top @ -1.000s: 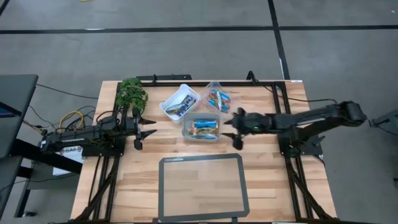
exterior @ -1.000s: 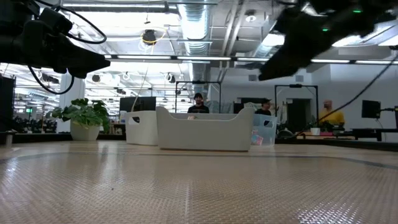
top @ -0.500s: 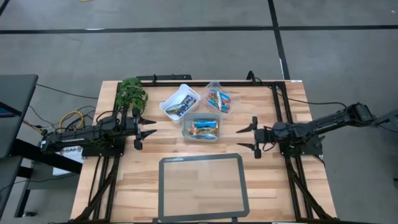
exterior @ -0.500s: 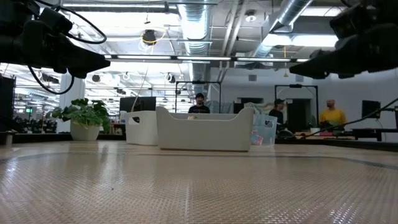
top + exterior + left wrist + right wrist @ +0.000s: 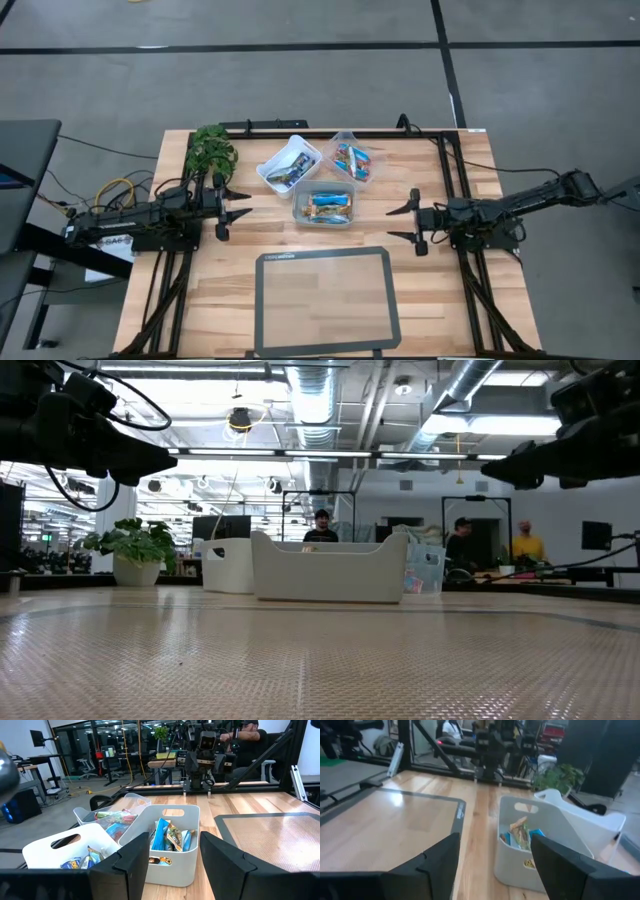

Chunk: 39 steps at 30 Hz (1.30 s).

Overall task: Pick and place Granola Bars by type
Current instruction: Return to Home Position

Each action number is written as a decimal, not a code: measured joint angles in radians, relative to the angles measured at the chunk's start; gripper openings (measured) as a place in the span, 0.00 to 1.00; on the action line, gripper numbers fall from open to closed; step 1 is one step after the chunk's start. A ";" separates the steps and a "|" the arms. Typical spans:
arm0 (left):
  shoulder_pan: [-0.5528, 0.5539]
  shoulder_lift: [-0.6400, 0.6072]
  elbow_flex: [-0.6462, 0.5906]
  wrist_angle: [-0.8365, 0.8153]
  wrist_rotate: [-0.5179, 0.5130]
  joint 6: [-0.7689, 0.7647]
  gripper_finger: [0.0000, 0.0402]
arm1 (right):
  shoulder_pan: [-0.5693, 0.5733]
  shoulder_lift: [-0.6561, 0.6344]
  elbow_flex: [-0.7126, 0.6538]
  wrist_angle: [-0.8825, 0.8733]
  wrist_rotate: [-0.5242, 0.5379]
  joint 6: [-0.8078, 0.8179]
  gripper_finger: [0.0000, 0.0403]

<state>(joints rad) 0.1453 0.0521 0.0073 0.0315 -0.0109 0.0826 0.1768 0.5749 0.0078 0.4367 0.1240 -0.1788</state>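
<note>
Right pincer (image 5: pixel 390 224) open and empty, at 3 o'clock on the table (image 5: pixel 205 300). Left pincer (image 5: pixel 245 203) open and empty too, at 9 o'clock. Bars (image 5: pixel 330 203) all inside three tubs (image 5: pixel 266 171), clustered between both pincers toward 12 o'clock.

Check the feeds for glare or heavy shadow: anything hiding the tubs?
High view: even light, tubs and bars readable. Low view: bright ceiling lights turn the left arm and right arm into silhouettes. Left wrist view: pale sheen on the mat, tubs unaffected. Right wrist view: same sheen.
</note>
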 joint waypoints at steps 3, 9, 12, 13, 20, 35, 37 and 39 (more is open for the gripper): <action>0.000 0.000 0.000 0.000 0.000 0.000 0.42 | 0.000 -0.052 0.000 -0.061 -0.005 -0.005 0.60; 0.000 0.000 0.000 0.000 0.000 0.000 0.42 | 0.000 -0.216 -0.001 -0.287 -0.005 0.029 0.60; 0.000 0.000 0.000 0.000 0.000 0.000 0.42 | 0.000 -0.306 -0.001 -0.369 -0.004 0.029 0.60; 0.000 0.000 0.000 0.000 0.000 0.000 0.42 | 0.000 -0.335 -0.001 -0.396 -0.001 0.029 0.60; 0.000 0.000 0.000 0.000 0.000 0.000 0.42 | -0.012 -0.433 -0.002 -0.404 -0.005 -0.037 0.60; 0.000 0.000 0.000 0.000 0.000 0.000 0.42 | -0.086 -0.457 -0.002 -0.404 -0.004 0.031 0.60; 0.000 0.000 0.000 0.000 0.000 0.000 0.42 | -0.086 -0.457 -0.002 -0.404 -0.004 0.138 0.60; 0.000 0.000 0.000 0.000 0.000 0.000 0.42 | -0.085 -0.457 -0.002 -0.404 -0.004 0.237 0.60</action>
<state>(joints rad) 0.1455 0.0524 0.0072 0.0315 -0.0105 0.0826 0.0914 0.1181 0.0055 0.0326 0.1196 0.0581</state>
